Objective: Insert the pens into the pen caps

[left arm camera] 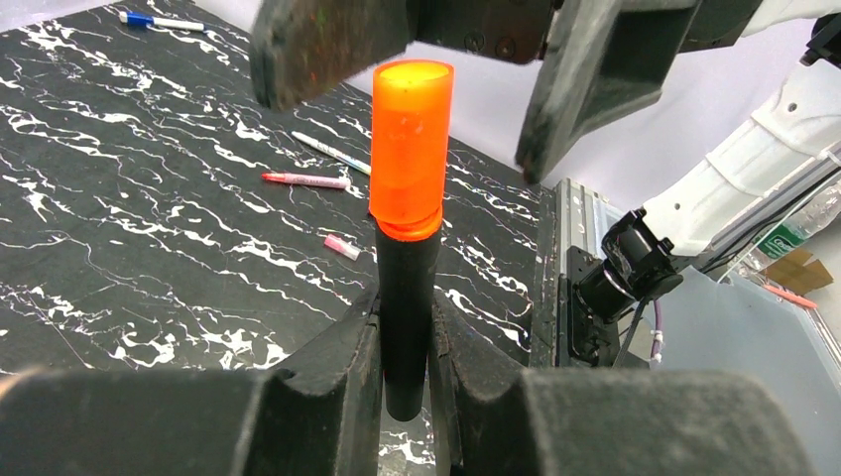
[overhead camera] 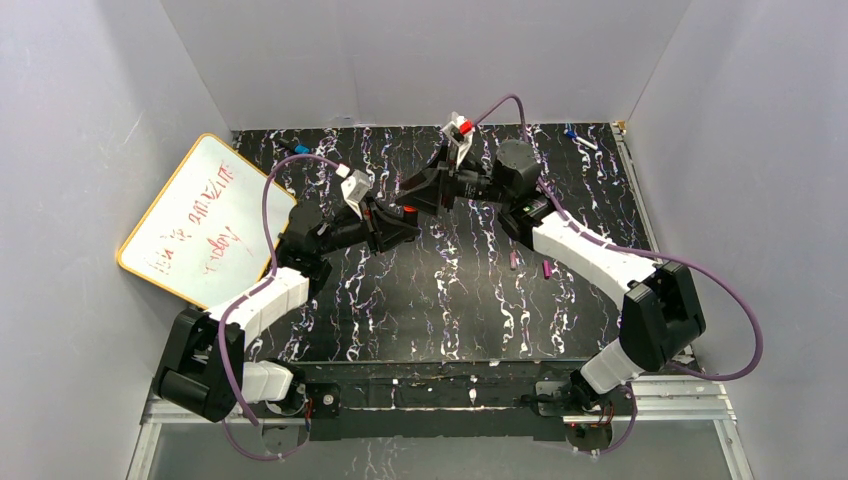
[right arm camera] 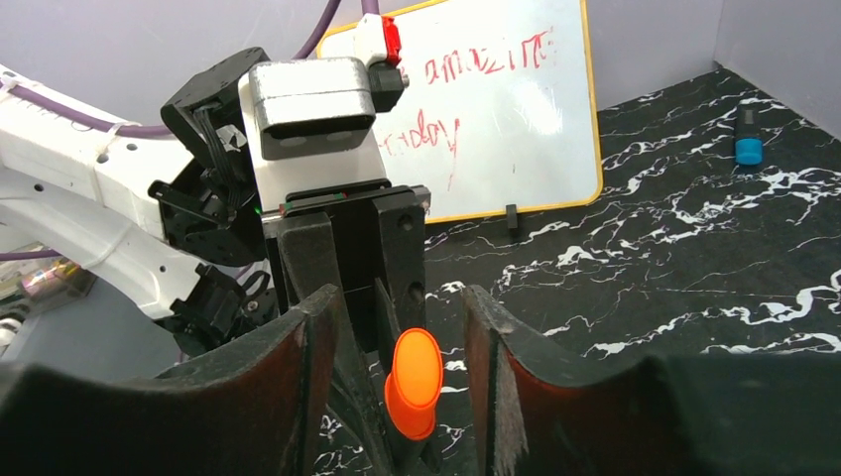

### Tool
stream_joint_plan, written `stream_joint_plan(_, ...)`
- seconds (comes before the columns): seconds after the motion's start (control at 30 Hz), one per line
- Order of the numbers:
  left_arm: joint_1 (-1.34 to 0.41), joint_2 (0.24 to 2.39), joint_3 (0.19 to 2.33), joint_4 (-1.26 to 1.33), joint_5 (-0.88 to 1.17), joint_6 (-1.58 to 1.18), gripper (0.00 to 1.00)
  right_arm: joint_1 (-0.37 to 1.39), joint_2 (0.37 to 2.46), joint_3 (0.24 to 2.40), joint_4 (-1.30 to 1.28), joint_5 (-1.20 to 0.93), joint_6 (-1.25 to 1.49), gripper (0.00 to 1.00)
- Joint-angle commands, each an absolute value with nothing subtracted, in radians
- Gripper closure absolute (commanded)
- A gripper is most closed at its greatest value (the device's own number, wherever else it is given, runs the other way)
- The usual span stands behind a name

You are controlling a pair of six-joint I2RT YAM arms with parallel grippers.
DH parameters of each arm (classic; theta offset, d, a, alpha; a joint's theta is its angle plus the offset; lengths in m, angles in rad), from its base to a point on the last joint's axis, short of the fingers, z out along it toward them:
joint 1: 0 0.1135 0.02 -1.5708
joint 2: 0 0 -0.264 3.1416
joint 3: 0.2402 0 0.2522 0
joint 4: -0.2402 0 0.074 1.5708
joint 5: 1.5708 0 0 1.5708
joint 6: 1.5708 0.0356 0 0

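Observation:
A black pen (left arm camera: 407,317) stands upright in my left gripper (left arm camera: 405,347), which is shut on its lower barrel. A red-orange pen cap (left arm camera: 412,149) sits on the pen's top end. My right gripper (right arm camera: 399,302) faces it end on and straddles the cap (right arm camera: 415,382), with a gap on either side, so it is open. Its two fingers (left arm camera: 327,45) hang left and right of the cap in the left wrist view. From above, both grippers meet near the table's middle (overhead camera: 410,208). A magenta pen (left arm camera: 305,179), a pale pen (left arm camera: 332,154) and a small magenta cap (left arm camera: 341,247) lie on the table.
A whiteboard (overhead camera: 195,215) with red writing leans against the left wall. Two small magenta pieces (overhead camera: 514,259) lie right of centre. A blue cap (right arm camera: 749,149) rests near the back left, and a blue-tipped pen (overhead camera: 580,138) lies at the back right corner.

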State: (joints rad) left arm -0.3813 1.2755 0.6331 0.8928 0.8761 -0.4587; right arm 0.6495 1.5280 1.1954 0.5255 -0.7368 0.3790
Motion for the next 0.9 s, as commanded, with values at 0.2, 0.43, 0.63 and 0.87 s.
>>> stream_joint_plan(0.2, -0.377, 1.261, 0.689, 0.946, 0.882, -0.462, 1.00, 0.658, 1.538, 1.249, 0.535, -0.788, 0.374, 0.60)
stream_joint_plan(0.43, -0.377, 1.265, 0.695, 0.948, 0.884, -0.463, 1.00, 0.659, 1.554, 1.270, 0.509, -0.819, 0.367, 0.77)
stream_joint_plan(0.63, -0.377, 1.264, 0.695, 0.948, 0.889, -0.462, 1.00, 0.659, 1.566, 1.283, 0.480, -0.858, 0.356, 0.91)
stream_joint_plan(0.87, -0.376, 1.268, 0.713, 0.949, 0.925, -0.463, 1.00, 0.659, 1.574, 1.299, 0.374, -0.986, 0.302, 0.99)
